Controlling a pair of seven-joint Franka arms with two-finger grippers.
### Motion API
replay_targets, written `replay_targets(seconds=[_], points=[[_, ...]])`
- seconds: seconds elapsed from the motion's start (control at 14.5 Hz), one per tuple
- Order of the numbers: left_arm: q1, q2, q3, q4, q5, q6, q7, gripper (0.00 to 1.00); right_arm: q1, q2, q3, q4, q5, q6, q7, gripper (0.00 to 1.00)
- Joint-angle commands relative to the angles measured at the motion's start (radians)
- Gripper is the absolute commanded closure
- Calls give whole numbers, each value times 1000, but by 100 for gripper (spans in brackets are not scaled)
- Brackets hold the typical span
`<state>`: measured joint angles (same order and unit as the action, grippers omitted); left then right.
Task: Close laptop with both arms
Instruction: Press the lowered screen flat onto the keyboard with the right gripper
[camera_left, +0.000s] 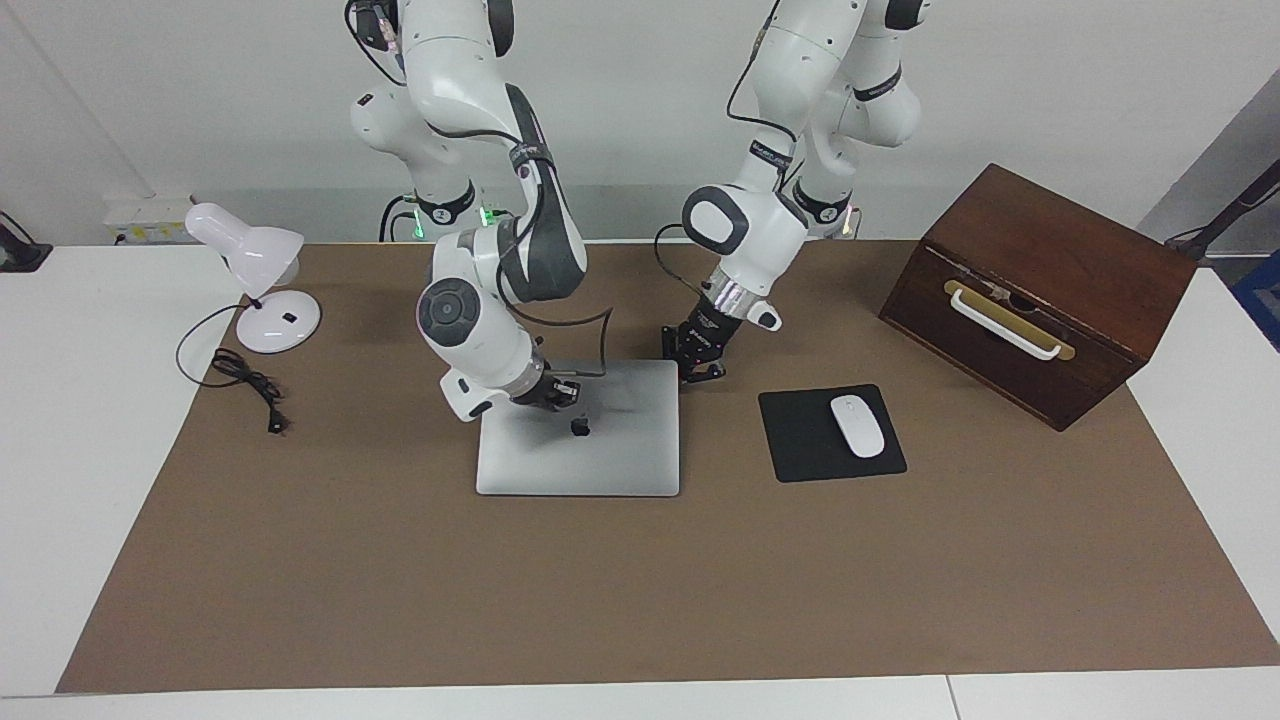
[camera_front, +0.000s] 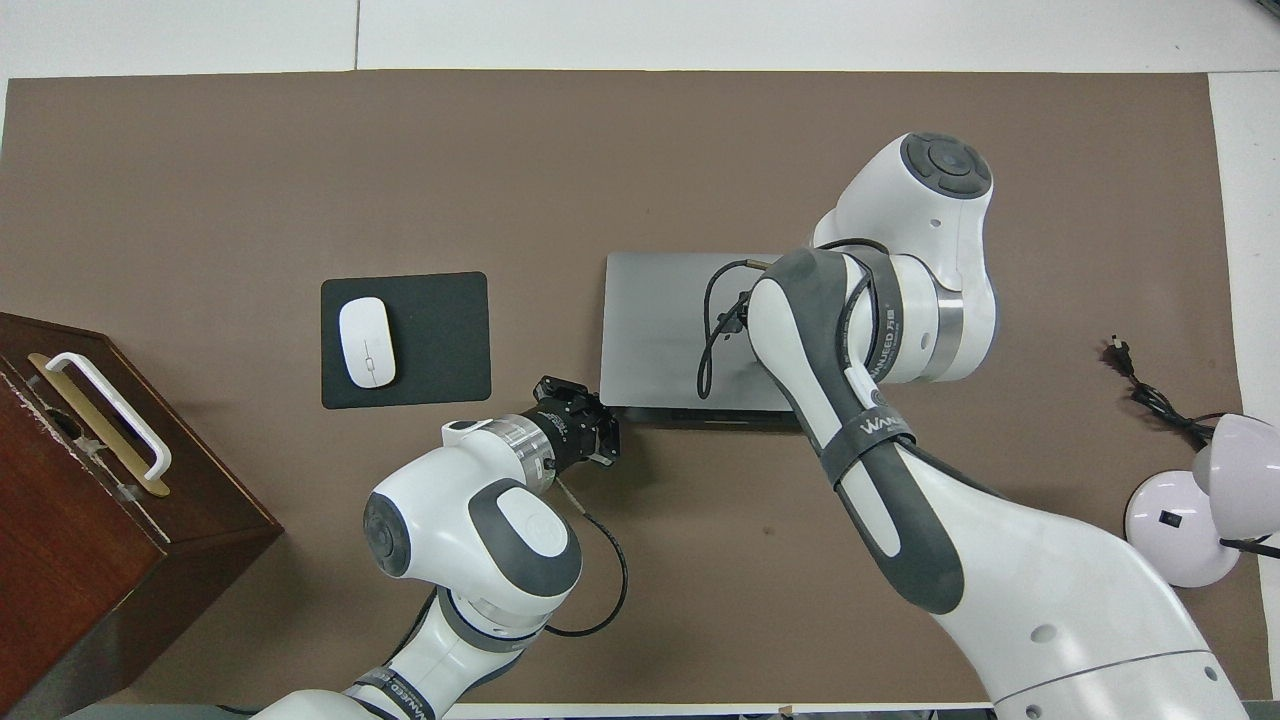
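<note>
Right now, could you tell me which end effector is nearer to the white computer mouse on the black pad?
The left end effector is nearer, beside the slim silver-grey laptop's corner toward the white computer mouse. The right end effector is over the laptop's lid.

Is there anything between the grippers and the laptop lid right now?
Nothing visible. The right gripper is down on the laptop lid beside the logo, and the left gripper sits at the lid's corner nearest the robots.
</note>
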<state>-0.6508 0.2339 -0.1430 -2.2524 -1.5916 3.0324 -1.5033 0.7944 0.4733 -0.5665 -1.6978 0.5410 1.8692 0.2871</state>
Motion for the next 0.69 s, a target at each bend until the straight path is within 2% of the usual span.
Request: replay_targets(seconds=[0.0,0.62], points=[[-39,4,6,-67,-28,6,14,100,9,-30,0,-51,24,39,0,100],[-39,5,6,-67,-28,6,14,100,16,-28,2,-74,25,73,0,100]])
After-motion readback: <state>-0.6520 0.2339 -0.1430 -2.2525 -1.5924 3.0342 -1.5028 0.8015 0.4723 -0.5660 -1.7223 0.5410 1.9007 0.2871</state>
